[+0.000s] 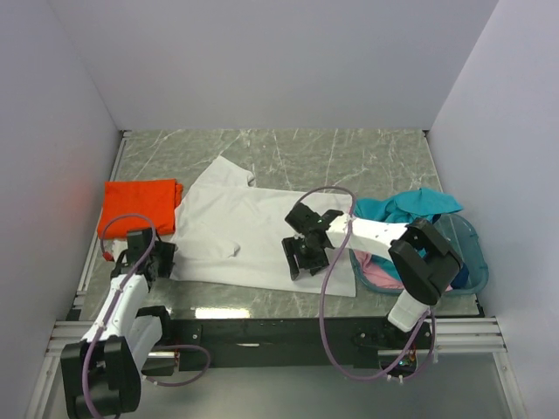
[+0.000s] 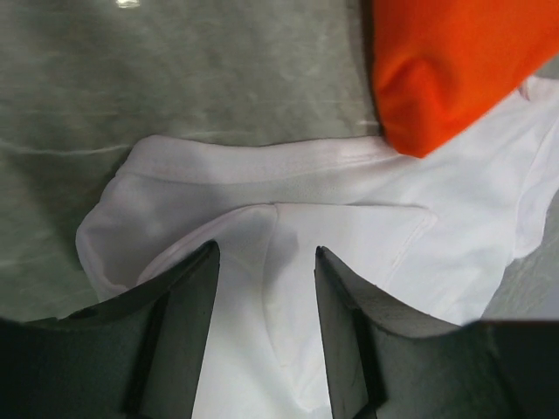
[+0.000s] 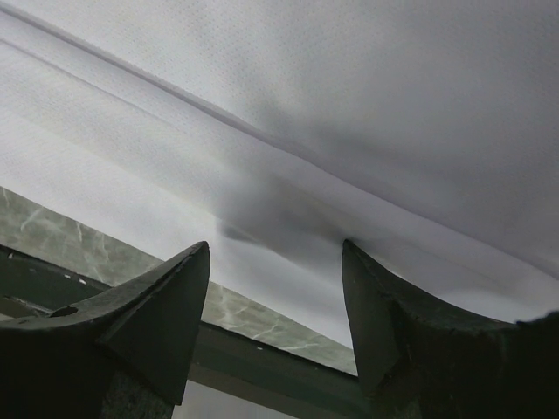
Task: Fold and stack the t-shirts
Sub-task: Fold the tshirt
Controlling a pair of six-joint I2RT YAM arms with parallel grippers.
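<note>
Your soft white cotton t-shirt (image 1: 253,236) lies spread on the grey marbled table (image 1: 349,157) beside the folded bright orange t-shirt (image 1: 140,202), with the left gripper (image 2: 266,251) at its left edge and the right gripper (image 3: 275,249) at its near hem, both jaws apart, apparently poised to pinch for a fold.

A grey-green marbled worktop (image 1: 332,157) is boxed in by plain white walls (image 1: 279,61). A see-through teal basket (image 1: 472,247) is parked at its right edge, and silver rails (image 1: 476,330) can be seen along the near side.
</note>
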